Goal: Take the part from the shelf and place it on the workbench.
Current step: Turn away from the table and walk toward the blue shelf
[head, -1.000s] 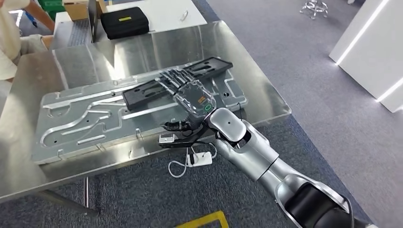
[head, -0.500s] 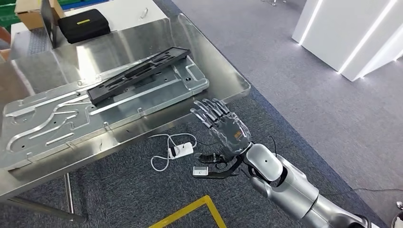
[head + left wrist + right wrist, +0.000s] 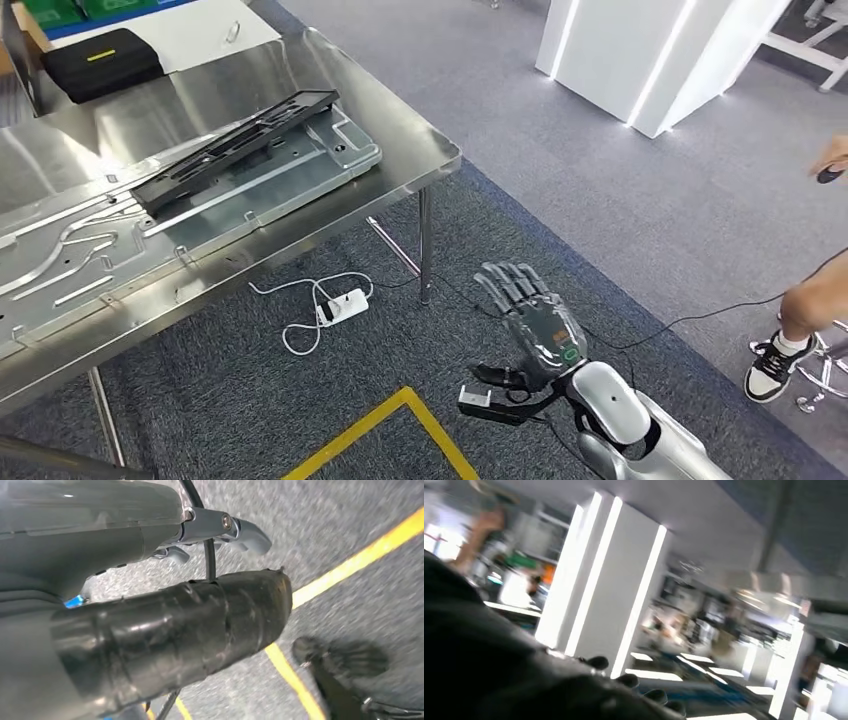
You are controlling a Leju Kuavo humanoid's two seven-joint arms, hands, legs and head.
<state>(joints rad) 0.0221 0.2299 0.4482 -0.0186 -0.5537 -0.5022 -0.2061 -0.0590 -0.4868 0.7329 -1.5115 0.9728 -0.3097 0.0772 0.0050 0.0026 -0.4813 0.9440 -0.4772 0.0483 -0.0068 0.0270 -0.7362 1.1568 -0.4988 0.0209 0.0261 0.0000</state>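
my right hand (image 3: 530, 320) hangs over the grey carpet (image 3: 640, 200) with its fingers (image 3: 505, 285) spread and holding nothing; my left hand (image 3: 150, 630) shows close up above the carpet and a yellow floor line (image 3: 350, 562), and i cannot tell how its fingers lie. the black part (image 3: 235, 150) lies on the grooved metal plate (image 3: 300, 180) atop the steel bench (image 3: 400, 130), well apart from my right fingers, up and to their left, with a white power strip (image 3: 340, 305) on the carpet between.

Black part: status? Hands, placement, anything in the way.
Right hand empty, fingers spread, off the workbench. Left hand holds nothing visible. Black part lies on grooved metal plate. Nothing in the way.
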